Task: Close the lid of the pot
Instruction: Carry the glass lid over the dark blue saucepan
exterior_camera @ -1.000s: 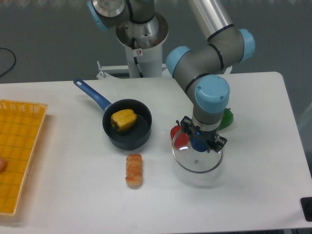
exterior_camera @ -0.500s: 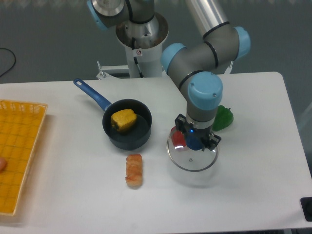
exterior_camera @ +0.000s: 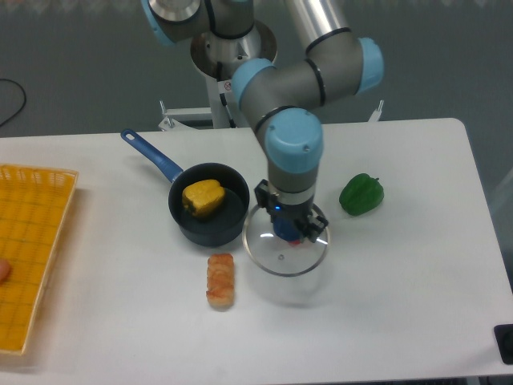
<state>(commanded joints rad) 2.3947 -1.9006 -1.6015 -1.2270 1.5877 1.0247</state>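
The pot is a small dark navy saucepan with a long blue handle pointing to the back left, and a yellow pepper lies inside it. The lid, a clear glass disc with a metal rim, hangs above the table just right of the pot, its left edge close to the pot's rim. My gripper points straight down over the lid's centre and is shut on its blue knob. The knob itself is mostly hidden between the fingers.
A green pepper lies to the right of the arm. An orange bread-like piece sits in front of the pot. A yellow basket stands at the left edge. A red object shows through the lid near the gripper.
The arm has carried the lid leftward towards the pot, from near the green pepper to just beside the pot's right rim. The pot and the other items have stayed put.
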